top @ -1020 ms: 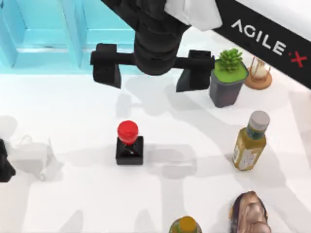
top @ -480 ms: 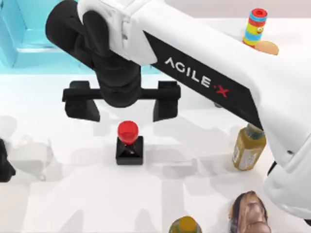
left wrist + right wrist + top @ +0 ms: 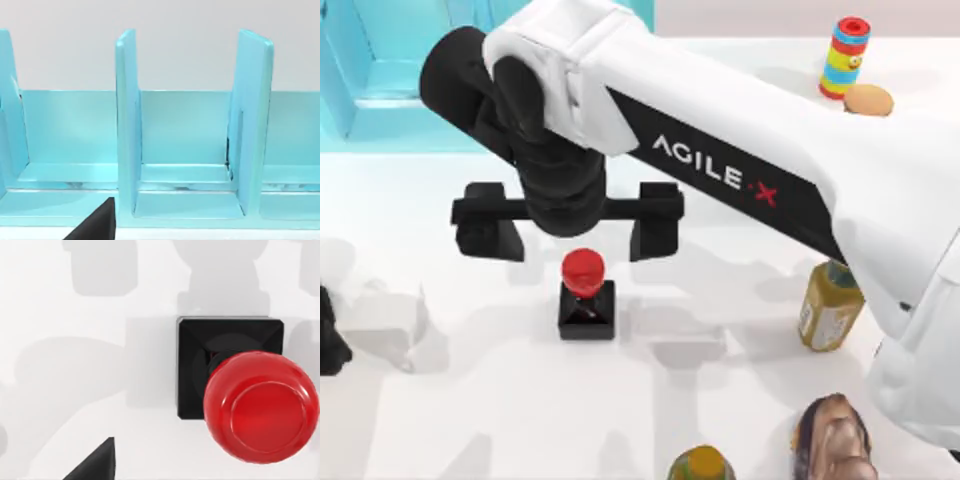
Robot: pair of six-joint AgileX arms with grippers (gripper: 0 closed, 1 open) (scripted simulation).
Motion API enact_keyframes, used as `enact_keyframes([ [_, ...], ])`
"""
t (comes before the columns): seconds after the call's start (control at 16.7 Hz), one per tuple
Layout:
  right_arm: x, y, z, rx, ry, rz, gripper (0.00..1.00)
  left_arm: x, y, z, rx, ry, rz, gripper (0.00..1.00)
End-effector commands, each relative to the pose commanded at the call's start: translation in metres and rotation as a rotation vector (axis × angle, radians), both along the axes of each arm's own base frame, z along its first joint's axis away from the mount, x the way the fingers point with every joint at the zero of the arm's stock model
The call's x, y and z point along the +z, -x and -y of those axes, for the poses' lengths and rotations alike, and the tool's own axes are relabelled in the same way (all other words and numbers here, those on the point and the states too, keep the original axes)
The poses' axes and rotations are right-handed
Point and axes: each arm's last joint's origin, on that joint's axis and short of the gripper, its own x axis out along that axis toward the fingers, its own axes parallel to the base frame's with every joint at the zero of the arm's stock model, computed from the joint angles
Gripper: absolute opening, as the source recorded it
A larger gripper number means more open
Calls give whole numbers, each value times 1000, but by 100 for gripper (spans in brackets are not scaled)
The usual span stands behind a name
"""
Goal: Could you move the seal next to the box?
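The seal [image 3: 586, 294], a black square block with a red knob, stands upright on the white table left of centre. My right gripper [image 3: 570, 230] hangs open just behind and above it, its two black fingers spread wider than the seal and apart from it. In the right wrist view the seal [image 3: 250, 400] is close below, with one fingertip [image 3: 95, 465] at the edge. The box [image 3: 380, 125], light blue with upright dividers, runs along the back left, and the left wrist view faces its compartments [image 3: 185, 130]. My left gripper [image 3: 330, 345] rests at the table's left edge.
A yellow-green bottle [image 3: 830, 305] stands at the right, partly under my right arm. A brown lumpy object [image 3: 835, 440] and a yellow-topped item [image 3: 701, 465] sit at the front. A striped stacking toy [image 3: 847, 55] and a tan disc [image 3: 868, 99] are at the back right.
My right arm has swung left and forward, bringing its open gripper from the back of the table to just behind the seal. The seal has not moved.
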Motion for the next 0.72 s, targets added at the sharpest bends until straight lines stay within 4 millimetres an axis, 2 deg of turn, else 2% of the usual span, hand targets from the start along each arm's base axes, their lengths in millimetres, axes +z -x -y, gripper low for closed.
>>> enact_keyframes([
  [0.24, -51, -9, 0, 0, -2, 1, 100, 0, 0, 0, 0, 0, 0, 100],
  [0.36, -66, -10, 1, 0, 0, 0, 100, 0, 0, 0, 0, 0, 0, 100],
  [0.66, -70, -10, 2, 0, 1, 0, 100, 0, 0, 0, 0, 0, 0, 100],
  [0.72, -70, -10, 2, 0, 1, 0, 92, 0, 0, 0, 0, 0, 0, 100],
])
